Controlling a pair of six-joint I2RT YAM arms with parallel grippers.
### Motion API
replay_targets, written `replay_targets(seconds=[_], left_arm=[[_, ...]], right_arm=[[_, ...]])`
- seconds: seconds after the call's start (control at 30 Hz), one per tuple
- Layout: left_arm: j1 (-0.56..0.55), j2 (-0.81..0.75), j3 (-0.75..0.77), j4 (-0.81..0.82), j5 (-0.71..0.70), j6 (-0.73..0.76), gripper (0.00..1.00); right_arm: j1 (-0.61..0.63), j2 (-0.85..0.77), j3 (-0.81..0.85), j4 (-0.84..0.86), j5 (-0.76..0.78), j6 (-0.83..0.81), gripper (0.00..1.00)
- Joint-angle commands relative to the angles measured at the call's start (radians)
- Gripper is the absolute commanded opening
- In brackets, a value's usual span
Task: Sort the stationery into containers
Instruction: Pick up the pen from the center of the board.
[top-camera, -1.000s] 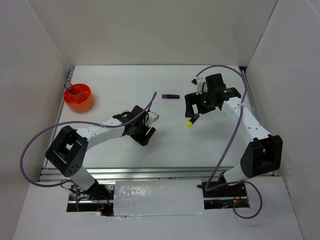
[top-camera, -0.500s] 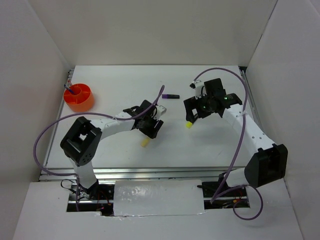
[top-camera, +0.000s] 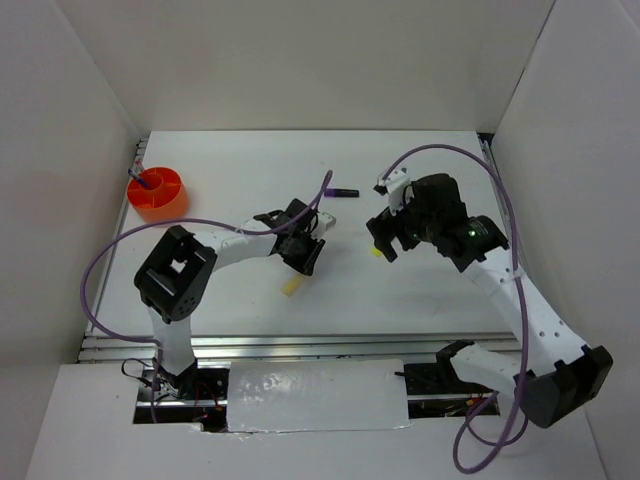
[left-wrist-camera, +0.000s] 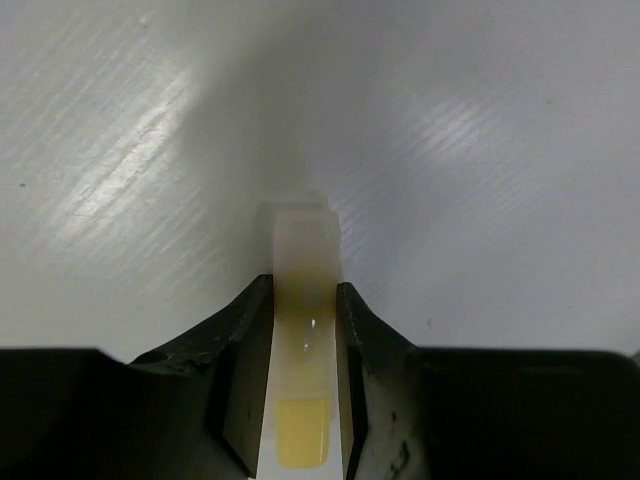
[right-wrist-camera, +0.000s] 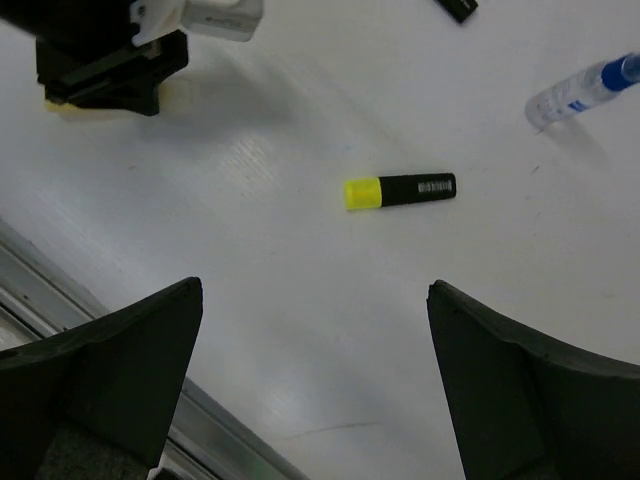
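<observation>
My left gripper (top-camera: 303, 252) is shut on the pale yellow stick (top-camera: 291, 287). In the left wrist view the stick (left-wrist-camera: 302, 250) sits between both fingers and pokes out past the tips of the gripper (left-wrist-camera: 303, 290), close over the table. My right gripper (top-camera: 385, 238) is open wide and empty. It hovers over the black-yellow highlighter (top-camera: 377, 250), which lies flat ahead of the gripper (right-wrist-camera: 312, 300) in the right wrist view (right-wrist-camera: 400, 190). The purple marker (top-camera: 343, 192) lies further back. The clear blue-capped bottle (right-wrist-camera: 585, 90) lies to the right. The orange-red cup (top-camera: 158, 196) stands far left.
A pen (top-camera: 139, 179) stands in the cup. White walls close in the table on the left, back and right. A metal rail (top-camera: 300, 345) runs along the near edge. Purple cables loop over both arms. The left gripper (right-wrist-camera: 110, 50) shows at the top left of the right wrist view.
My left gripper has moved right and back, and the pale yellow stick now shows sticking out of it. My right arm has swung outward and its gripper has risen and turned above the highlighter.
</observation>
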Motion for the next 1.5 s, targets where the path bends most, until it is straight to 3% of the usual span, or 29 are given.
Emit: replay_targets(seconds=[0.0,0.07,0.2,0.37,0.53,0.9,1.27,1.47], left_arm=[[0.035,0.015,0.043,-0.043,0.141,-0.034,0.16],[0.066,-0.015,0.057,-0.067,0.221,-0.046,0.06],[0.098,-0.132,0.052,-0.066,0.330,-0.121,0.04],[0.104,-0.187,0.081,-0.127,0.207,-0.324,0.00],[0.123,-0.213,0.054,-0.127,0.300,-0.390,0.00],[0.132,-0.189,0.066,-0.135,0.488,-0.416,0.00],[0.132,-0.181,0.054,-0.113,0.606,-0.461,0.03],[0.132,-0.193,0.037,-0.095,0.640,-0.484,0.03]], right_arm=[[0.085,-0.072,0.012,0.001,0.069,-0.158,0.99],[0.131,-0.074,0.038,-0.047,0.082,-0.224,0.98],[0.291,-0.122,0.025,-0.044,0.163,-0.390,0.98],[0.610,-0.047,0.026,-0.002,0.308,-0.509,0.98],[0.779,0.028,-0.059,0.198,0.349,-0.667,0.98],[0.818,0.145,-0.122,0.358,0.225,-0.824,0.97],[0.741,0.141,-0.218,0.446,0.057,-0.991,0.99],[0.703,0.164,-0.242,0.482,0.023,-1.046,0.90]])
